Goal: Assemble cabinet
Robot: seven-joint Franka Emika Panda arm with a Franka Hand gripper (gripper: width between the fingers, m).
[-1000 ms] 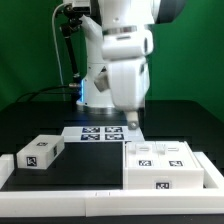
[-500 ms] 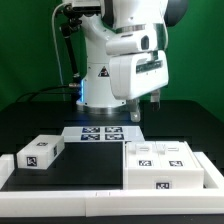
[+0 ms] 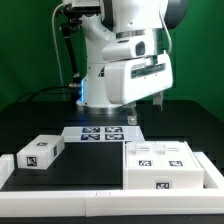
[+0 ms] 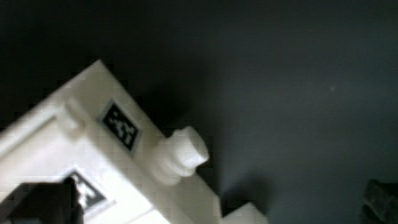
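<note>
- Two white tagged pieces lie apart on the black worktop (image 3: 90,168), and neither has shifted over the last second.
- The cabinet (image 3: 168,165) sits by the front edge, toward the corner on the exterior view's right. It lies flat with its tags facing up and forward.
- A smaller drawer block (image 3: 38,153) rests by the front edge toward the opposite corner, well apart from the cabinet and not yet fitted.
- The marker board (image 3: 100,133) lies between and behind them, near the middle of the worktop.
- Above the marker board, the arm (image 3: 125,70) has moved sideways and turned its wrist toward the exterior view's right since a second ago.
- The hand (image 3: 131,116) is plainly visible under the arm. It is wide open and carries nothing.
- The wrist view shows the corner of a white tagged piece (image 4: 71,140) with a round peg (image 4: 183,148), and the tips of both fingers. I cannot tell which piece it is.
- In my judgement the arm is lining up for a pick, with assembly barely begun.
</note>
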